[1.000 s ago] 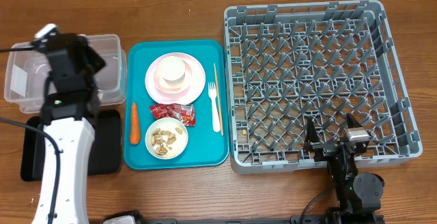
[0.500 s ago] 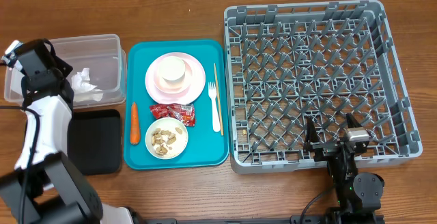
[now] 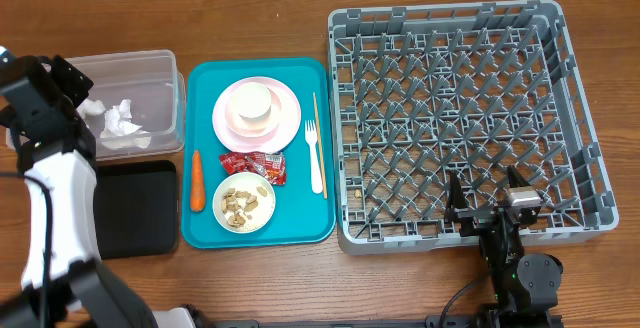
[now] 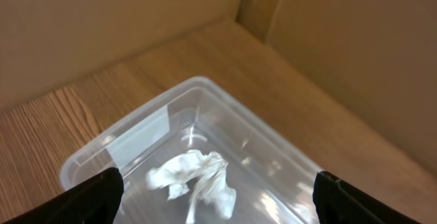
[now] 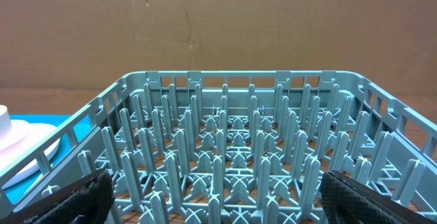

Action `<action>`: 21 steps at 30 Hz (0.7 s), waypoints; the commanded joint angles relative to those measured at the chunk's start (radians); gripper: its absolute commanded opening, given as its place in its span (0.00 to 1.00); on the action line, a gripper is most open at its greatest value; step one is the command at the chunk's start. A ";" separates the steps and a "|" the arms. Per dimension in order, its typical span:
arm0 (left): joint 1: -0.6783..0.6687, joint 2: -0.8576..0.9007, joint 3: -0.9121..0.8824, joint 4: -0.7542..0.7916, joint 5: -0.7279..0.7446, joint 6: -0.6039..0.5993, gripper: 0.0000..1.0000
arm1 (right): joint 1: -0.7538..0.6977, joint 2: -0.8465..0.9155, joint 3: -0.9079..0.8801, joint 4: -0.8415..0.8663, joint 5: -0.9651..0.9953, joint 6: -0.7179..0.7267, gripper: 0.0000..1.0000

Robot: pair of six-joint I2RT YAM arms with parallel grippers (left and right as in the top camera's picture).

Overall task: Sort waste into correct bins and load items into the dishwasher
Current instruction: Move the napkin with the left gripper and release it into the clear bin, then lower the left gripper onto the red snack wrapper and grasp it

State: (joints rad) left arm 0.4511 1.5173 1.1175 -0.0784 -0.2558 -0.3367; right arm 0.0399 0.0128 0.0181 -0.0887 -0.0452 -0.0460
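My left gripper hangs open over the left end of the clear tub, nothing between its fingers. Crumpled white napkins lie loose in that tub; the left wrist view shows one below the gripper. On the teal tray sit a pink plate with a white bowl on it, a red wrapper, a carrot, a bowl of food scraps, a white fork and a chopstick. My right gripper stands open at the near edge of the grey dish rack.
A flat black tray lies in front of the tub, left of the teal tray. The dish rack with its upright pegs fills the right wrist view between the open fingers. Cardboard walls stand behind the table.
My left gripper has opened and the napkin now lies in the clear tub. The left arm has swung left over the tub. The right arm has not moved.
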 commanded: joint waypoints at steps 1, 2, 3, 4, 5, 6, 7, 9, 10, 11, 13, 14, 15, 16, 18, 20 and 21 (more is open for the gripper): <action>-0.019 -0.168 0.031 -0.159 0.164 0.026 0.88 | -0.002 -0.008 -0.010 0.008 -0.002 -0.003 1.00; -0.023 -0.209 0.031 -0.241 0.240 0.022 0.93 | -0.002 -0.008 -0.010 0.008 -0.002 -0.003 1.00; -0.026 -0.249 0.031 -0.333 0.327 0.015 1.00 | -0.002 -0.008 -0.010 0.008 -0.002 -0.003 1.00; -0.030 -0.283 0.031 -0.418 0.407 0.015 1.00 | -0.002 -0.008 -0.010 0.008 -0.002 -0.003 1.00; -0.034 -0.314 0.031 -0.504 0.479 0.015 1.00 | -0.002 -0.008 -0.010 0.008 -0.002 -0.003 1.00; -0.040 -0.336 0.031 -0.565 0.520 0.015 1.00 | -0.002 -0.008 -0.010 0.008 -0.002 -0.003 1.00; -0.048 -0.352 0.031 -0.618 0.545 0.016 1.00 | -0.002 -0.008 -0.010 0.008 -0.002 -0.003 1.00; -0.077 -0.377 0.031 -0.717 0.578 0.019 1.00 | -0.002 -0.008 -0.010 0.008 -0.002 -0.003 1.00; -0.100 -0.383 0.031 -0.751 0.595 0.039 1.00 | -0.002 -0.008 -0.010 0.008 -0.002 -0.003 1.00; -0.169 -0.385 0.031 -0.815 0.615 0.132 0.97 | -0.002 -0.008 -0.010 0.008 -0.002 -0.003 1.00; -0.225 -0.381 0.031 -0.860 0.584 0.197 0.96 | -0.002 -0.008 -0.010 0.008 -0.002 -0.003 1.00; -0.250 -0.379 0.031 -0.877 0.557 0.214 0.97 | -0.002 -0.008 -0.010 0.008 -0.002 -0.003 1.00; -0.280 -0.373 0.031 -0.893 0.525 0.231 0.97 | -0.002 -0.008 -0.010 0.008 -0.002 -0.003 1.00; -0.299 -0.370 0.031 -0.901 0.507 0.238 0.98 | -0.002 -0.008 -0.010 0.008 -0.002 -0.003 1.00; -0.341 -0.357 0.031 -0.911 0.460 0.245 0.98 | -0.002 -0.008 -0.010 0.008 -0.002 -0.003 1.00; -0.374 -0.340 0.031 -0.910 0.439 0.275 0.98 | -0.002 -0.008 -0.010 0.008 -0.002 -0.003 1.00; -0.392 -0.327 0.031 -0.908 0.435 0.304 0.97 | -0.002 -0.008 -0.010 0.008 -0.002 -0.003 1.00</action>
State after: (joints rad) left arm 0.1005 1.1603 1.1423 -0.9867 0.2340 -0.1326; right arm 0.0399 0.0128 0.0181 -0.0887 -0.0452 -0.0463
